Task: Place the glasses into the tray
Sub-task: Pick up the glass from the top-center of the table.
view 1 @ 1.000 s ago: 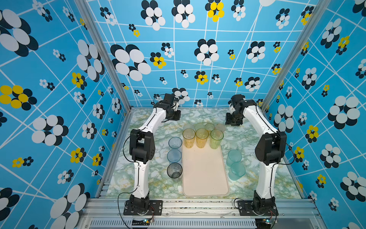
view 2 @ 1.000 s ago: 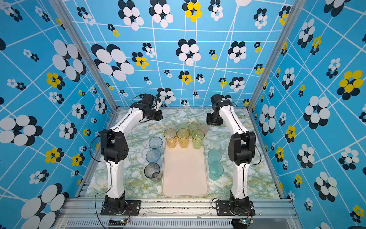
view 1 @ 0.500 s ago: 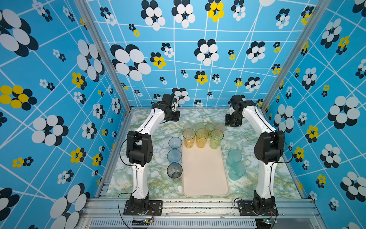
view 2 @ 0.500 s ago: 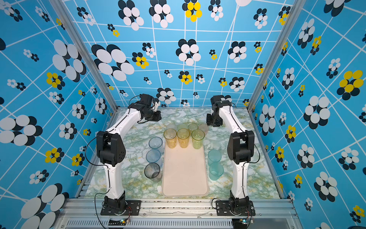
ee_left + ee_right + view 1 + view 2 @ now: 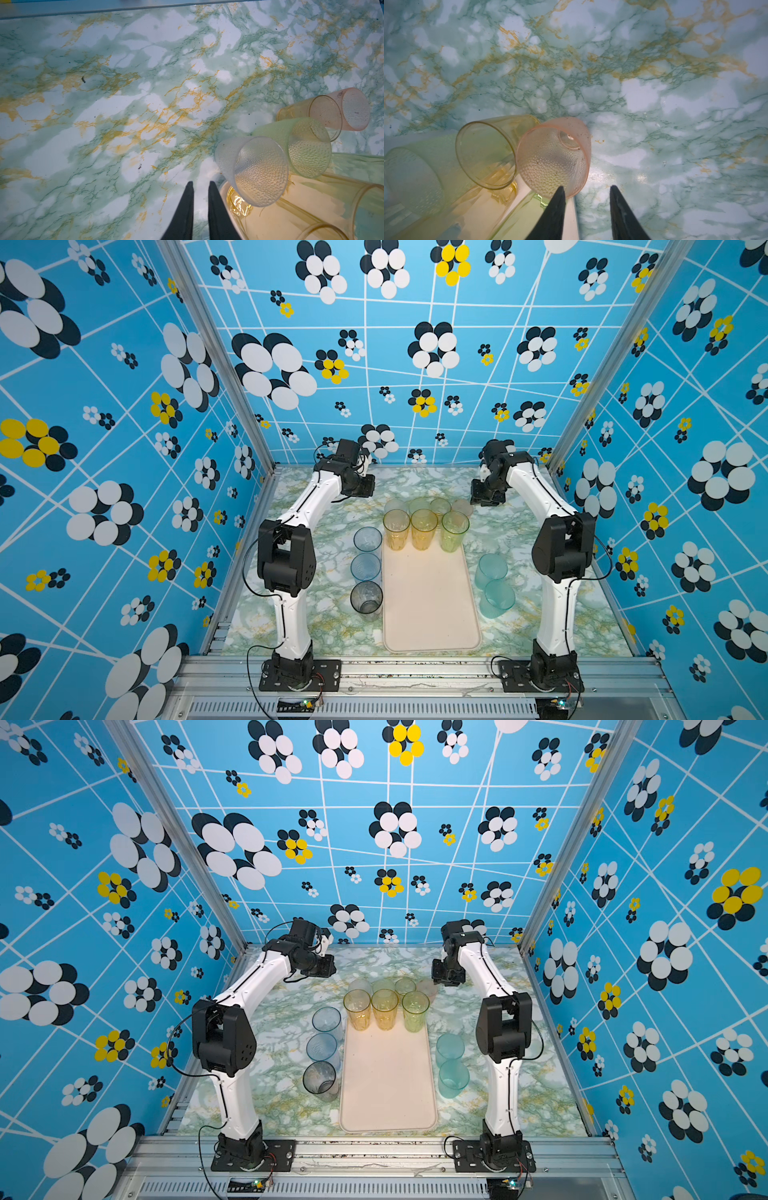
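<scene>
In both top views both arms [image 5: 307,506] reach the far end of the marble-look table [image 5: 332,626], blue flowered walls [image 5: 124,406] around; three glasses [image 5: 422,529] stand on the cream tray [image 5: 432,605], others beside it. In the left wrist view the left claw [image 5: 200,182] is barely parted, empty, near a dimpled clear glass [image 5: 255,170]. In the right wrist view the right claw [image 5: 586,187] hangs released beside a dimpled pink glass [image 5: 554,158].

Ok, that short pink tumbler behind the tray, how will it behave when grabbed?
The pink tumbler looks like thin translucent plastic, so it is probably light and slightly squeezable. Its dimpled wall should help grip. It narrows toward its base and stands close beside the yellow tumbler, so a sideways nudge could tip it or shove both.
</scene>
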